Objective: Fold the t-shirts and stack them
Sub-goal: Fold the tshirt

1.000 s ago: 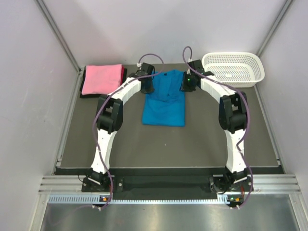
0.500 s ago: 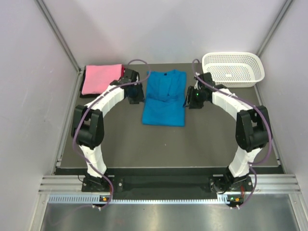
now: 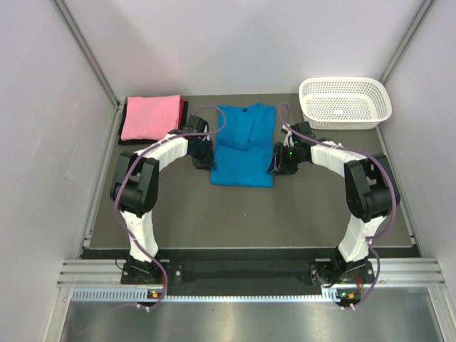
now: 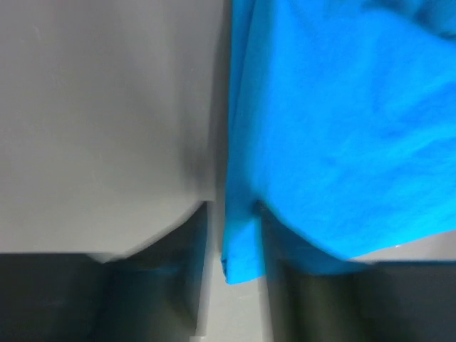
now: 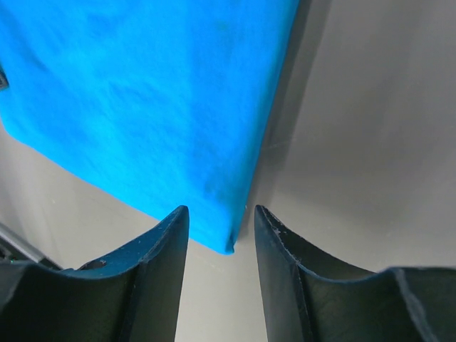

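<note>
The turquoise t-shirt lies partly folded in the middle of the dark mat, collar end to the back. My left gripper is low at its near-left edge. In the left wrist view the left gripper is open and blurred, with a corner of the blue cloth between its fingers, unclamped. My right gripper is at the near-right edge. The right gripper is open too, and the shirt's corner sits loose in the gap. A folded pink t-shirt rests on a dark one at the back left.
A white perforated basket stands at the back right of the mat. Slanted enclosure walls rise on both sides. The arms' bases are bolted to the rail along the near edge.
Both arms have drawn back from the shirt's collar end, along its two sides, to its near corners. Both grippers have opened wider on the way.
</note>
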`<state>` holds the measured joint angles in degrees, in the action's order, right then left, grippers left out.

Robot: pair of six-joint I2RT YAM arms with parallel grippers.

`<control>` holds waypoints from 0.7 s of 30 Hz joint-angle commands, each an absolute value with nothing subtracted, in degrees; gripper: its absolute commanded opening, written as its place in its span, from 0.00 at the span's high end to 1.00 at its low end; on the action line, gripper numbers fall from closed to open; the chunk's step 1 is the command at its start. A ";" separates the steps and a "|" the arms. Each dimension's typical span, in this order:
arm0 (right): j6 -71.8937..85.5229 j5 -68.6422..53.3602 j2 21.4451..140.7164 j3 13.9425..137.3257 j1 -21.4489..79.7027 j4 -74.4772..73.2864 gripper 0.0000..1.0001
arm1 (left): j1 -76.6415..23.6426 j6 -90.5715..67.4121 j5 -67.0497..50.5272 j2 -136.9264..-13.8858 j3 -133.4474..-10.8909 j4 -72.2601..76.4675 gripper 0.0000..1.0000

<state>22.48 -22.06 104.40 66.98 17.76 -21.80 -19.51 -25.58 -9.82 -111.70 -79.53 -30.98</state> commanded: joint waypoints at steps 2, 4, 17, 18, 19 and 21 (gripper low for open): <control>21.97 -25.14 104.68 63.82 18.02 -16.44 0.59 | -19.42 -25.92 -9.67 -109.60 -75.60 -28.57 0.76; 22.06 -25.75 104.85 63.02 18.28 -15.56 0.67 | -19.42 -26.89 -10.98 -108.12 -72.35 -26.56 0.96; 22.94 -23.73 98.00 54.50 18.28 -14.59 1.00 | -20.82 -31.29 -12.92 -100.55 -61.18 -22.67 1.00; 23.11 -23.56 96.61 53.97 18.37 -15.11 1.00 | -21.18 -31.46 -12.92 -99.15 -60.65 -22.94 1.00; 22.94 -23.12 95.90 52.66 18.46 -15.47 1.00 | -21.44 -31.46 -12.92 -98.36 -60.04 -23.20 1.00; 22.85 -22.50 93.18 51.16 18.46 -16.60 1.00 | -22.23 -31.64 -11.87 -96.69 -58.10 -24.08 1.00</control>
<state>23.18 -24.10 98.45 53.04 18.13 -15.16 -21.06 -30.96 -12.32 -101.21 -60.38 -22.61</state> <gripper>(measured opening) 0.007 0.011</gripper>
